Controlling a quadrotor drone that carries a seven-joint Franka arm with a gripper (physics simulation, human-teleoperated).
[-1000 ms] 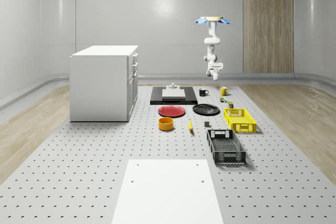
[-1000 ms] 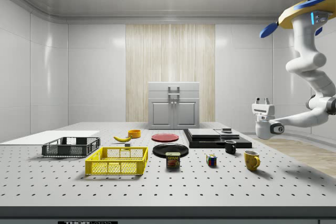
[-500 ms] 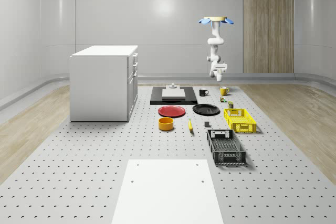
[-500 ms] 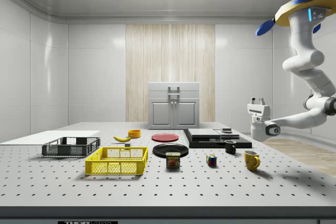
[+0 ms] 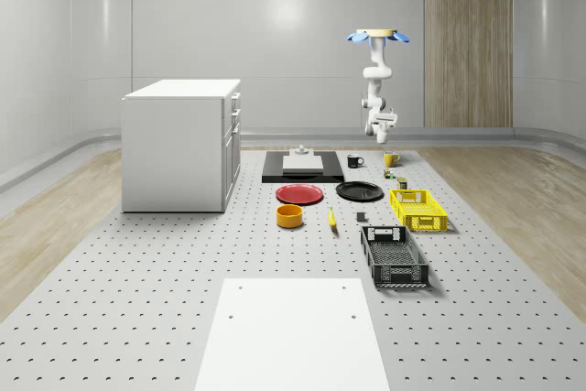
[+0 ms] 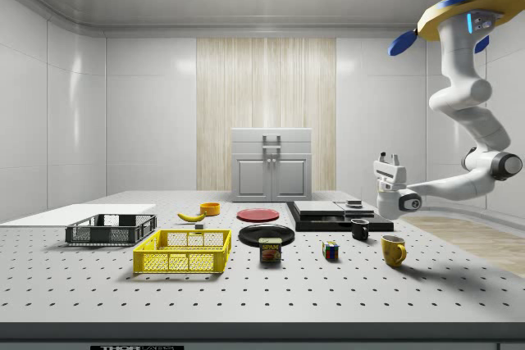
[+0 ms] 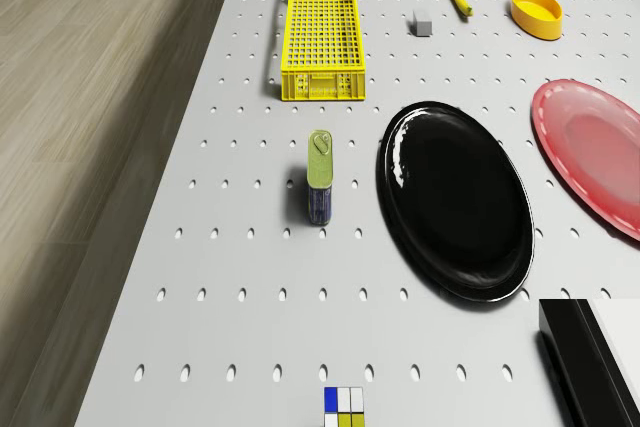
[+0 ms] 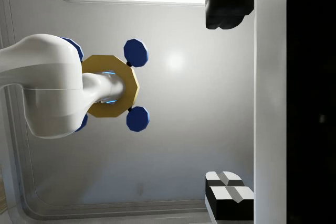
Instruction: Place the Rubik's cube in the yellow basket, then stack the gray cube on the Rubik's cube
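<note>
Drone (image 6: 459, 18) drifted nearer table — gripper (image 6: 387, 158) upturned.

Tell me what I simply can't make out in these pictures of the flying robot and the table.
- Multicoloured Rubik's cube: cut off by the drone view's edge.
- Small gray cube: tiny in the drone view, its faces unreadable.
- Two-finger gripper: points upward in the side view; too small there to tell open from shut.
- Blue-labelled tin can: standing upright in the drone view, label unreadable.
- Black platform: cropped at the drone view's corner.
</note>
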